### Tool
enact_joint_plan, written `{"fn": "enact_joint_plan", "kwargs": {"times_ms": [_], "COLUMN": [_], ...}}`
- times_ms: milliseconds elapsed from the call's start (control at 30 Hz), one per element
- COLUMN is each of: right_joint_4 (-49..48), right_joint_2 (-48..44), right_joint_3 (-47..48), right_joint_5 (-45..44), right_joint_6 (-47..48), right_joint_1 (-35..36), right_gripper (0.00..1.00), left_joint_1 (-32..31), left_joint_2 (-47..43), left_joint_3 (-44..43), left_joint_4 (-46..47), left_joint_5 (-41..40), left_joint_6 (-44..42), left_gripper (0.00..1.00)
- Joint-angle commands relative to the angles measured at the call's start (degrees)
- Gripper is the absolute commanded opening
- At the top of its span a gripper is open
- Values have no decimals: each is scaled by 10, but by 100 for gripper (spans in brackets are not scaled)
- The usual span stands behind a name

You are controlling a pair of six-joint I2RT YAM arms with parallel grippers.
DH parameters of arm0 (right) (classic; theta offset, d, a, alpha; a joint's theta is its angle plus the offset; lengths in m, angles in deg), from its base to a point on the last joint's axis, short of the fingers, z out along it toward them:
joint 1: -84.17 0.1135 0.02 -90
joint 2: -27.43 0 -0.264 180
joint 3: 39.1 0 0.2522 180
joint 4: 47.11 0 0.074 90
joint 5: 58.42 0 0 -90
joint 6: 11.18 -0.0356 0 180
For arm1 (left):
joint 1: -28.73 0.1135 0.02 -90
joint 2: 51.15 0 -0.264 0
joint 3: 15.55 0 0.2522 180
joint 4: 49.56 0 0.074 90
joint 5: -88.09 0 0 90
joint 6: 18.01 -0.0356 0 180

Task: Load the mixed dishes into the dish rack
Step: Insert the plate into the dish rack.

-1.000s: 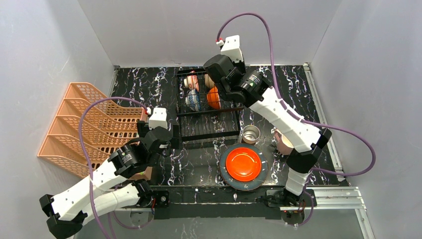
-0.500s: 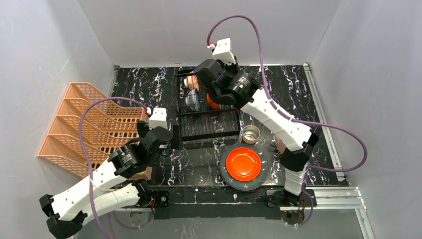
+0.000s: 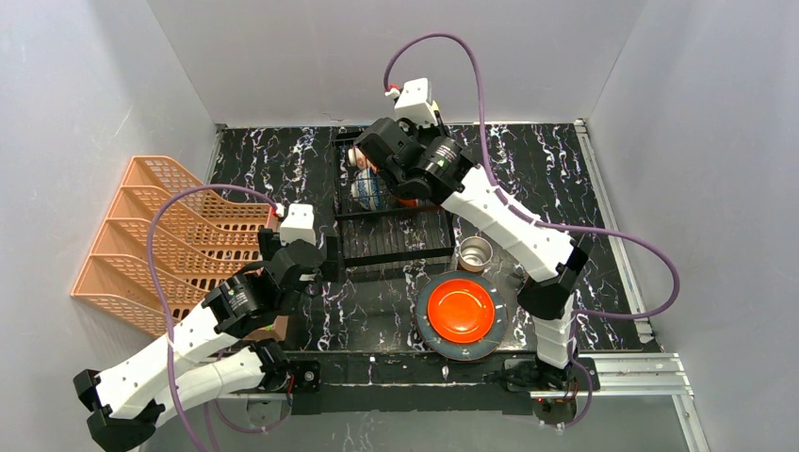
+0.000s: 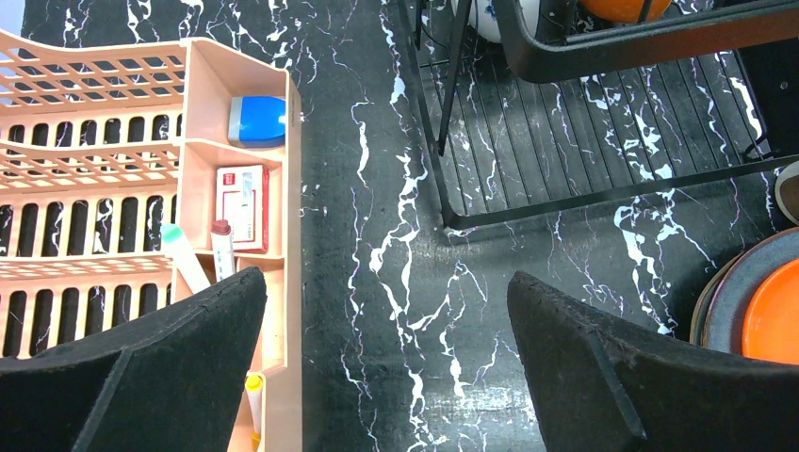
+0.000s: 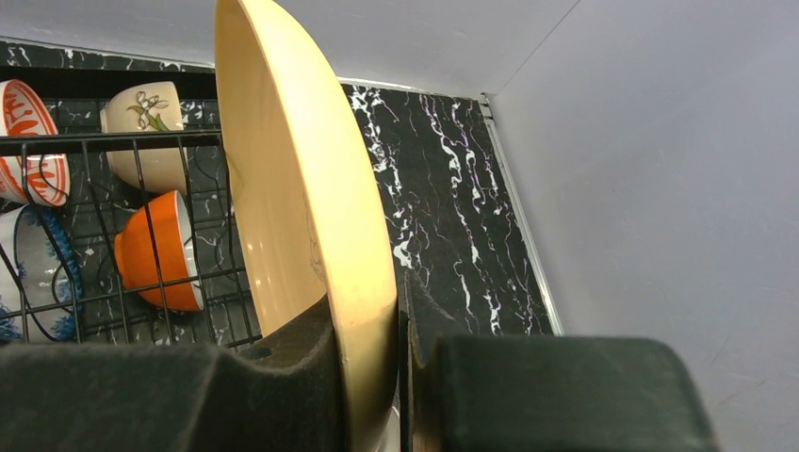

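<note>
My right gripper [image 5: 377, 358] is shut on the lower rim of the large yellow plate [image 5: 301, 188], which it holds on edge above the back of the black wire dish rack [image 3: 396, 235]. In the rack sit a red floral bowl [image 5: 24, 141], a white bowl [image 5: 151, 132], an orange bowl [image 5: 155, 250] and a blue-patterned bowl [image 5: 38, 273]. In the top view the right arm hides the yellow plate. The red-orange plate [image 3: 461, 309] lies on the grey-green plate [image 3: 497, 341] in front of the rack, with the steel cup [image 3: 475, 252] behind them. My left gripper [image 4: 386, 320] is open and empty over the tabletop, left of the rack.
The orange plastic lattice rack [image 3: 160, 235] stands at the left; the left wrist view shows pens and small boxes in its near compartments [image 4: 241, 202]. Grey walls close in the back and both sides. The right arm hides the spot right of the steel cup.
My right arm has moved only slightly left over the back of the rack, carrying the yellow plate with it. The left arm has not moved.
</note>
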Motion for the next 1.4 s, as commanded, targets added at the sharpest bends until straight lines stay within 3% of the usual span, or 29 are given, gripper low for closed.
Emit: {"fn": "enact_joint_plan", "kwargs": {"times_ms": [0,33,333,500,900,1367], "right_joint_4": [49,50,53,56,33,-39], "right_joint_2": [4,2,-11,-10,-26,-68], "right_joint_3": [14,12,-5,-5,10,22], "right_joint_5": [26,29,52,57,91,137], "right_joint_6": [-50,-52,-65,-71,-65,-27], "right_joint_1": [3,3,2,3,4,4], "right_gripper": [1,3,47,61,86,93], "left_joint_1": [-2,-2,-2,-2,-2,-2], "left_joint_2": [-4,-4,-1,-1,2,1], "left_joint_3": [1,1,1,1,1,1], "left_joint_4": [-1,-1,-1,-1,-1,-1], "left_joint_5": [-10,-9,-9,-10,-11,-12], "left_joint_6": [-3,-3,-3,-2,-3,-3], "left_gripper": [98,98,99,99,98,98]}}
